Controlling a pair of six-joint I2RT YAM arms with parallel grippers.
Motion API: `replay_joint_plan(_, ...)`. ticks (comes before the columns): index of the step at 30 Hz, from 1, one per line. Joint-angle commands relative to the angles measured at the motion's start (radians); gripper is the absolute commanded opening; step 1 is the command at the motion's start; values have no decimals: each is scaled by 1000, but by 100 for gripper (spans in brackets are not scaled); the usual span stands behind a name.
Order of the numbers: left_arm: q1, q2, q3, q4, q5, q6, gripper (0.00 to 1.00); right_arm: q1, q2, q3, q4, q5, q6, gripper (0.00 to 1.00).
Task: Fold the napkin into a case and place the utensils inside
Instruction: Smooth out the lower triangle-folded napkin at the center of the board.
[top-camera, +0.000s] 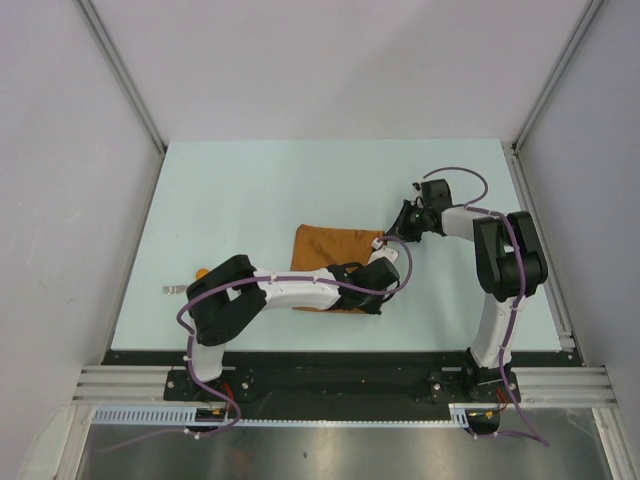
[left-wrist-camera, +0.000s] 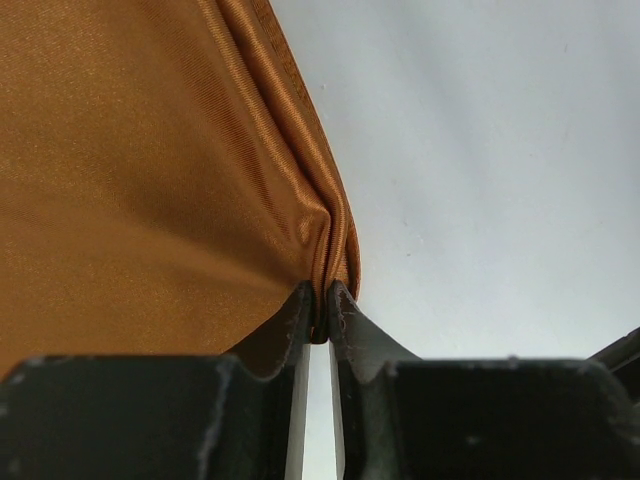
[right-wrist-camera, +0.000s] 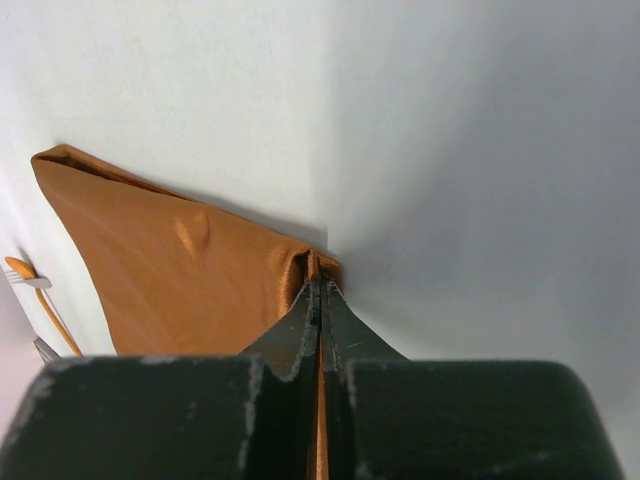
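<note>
Rust-orange cloth, the napkin (top-camera: 330, 258), lies folded into a roughly rectangular shape at the centre of the pale tabletop (top-camera: 250, 190) in the top view. The left fingers (top-camera: 370, 300) meet its lower right corner and the right fingers (top-camera: 392, 237) its upper right corner. An orange utensil (top-camera: 203, 271) shows at the left, partly hidden by the left arm, with a slim grey piece (top-camera: 175, 290) just beside it.

Left wrist view: the napkin (left-wrist-camera: 130, 180) fills the upper left of the frame. The left fingers (left-wrist-camera: 298, 325) are clamped on a bunched fold at its edge, a narrow slit between them. Bare tabletop (left-wrist-camera: 500, 150) lies to the right.

Right wrist view: the right fingers (right-wrist-camera: 300, 325) are pressed together on a corner of the napkin (right-wrist-camera: 170, 280), a thin orange strip visible between them. The cloth spreads toward the left of the frame, and the orange utensil (right-wrist-camera: 45, 300) rests on the tabletop (right-wrist-camera: 450, 150) at the far left edge, apart from the cloth.
</note>
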Motion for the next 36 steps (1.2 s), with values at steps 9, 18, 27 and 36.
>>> replay_joint_plan(9,-10,-43,8,6,65,-12,7,-18,67,13,34,34,5,0)
replay_joint_plan(18,-10,-90,-3,20,82,-28,60,-28,37,17,25,-17,17,0)
replay_joint_plan(27,77,-359,-50,-10,193,-3,70,-35,-149,42,-189,23,-48,1)
replay_joint_plan(36,372,-508,-192,44,403,-14,58,231,-350,-114,-334,32,-79,19)
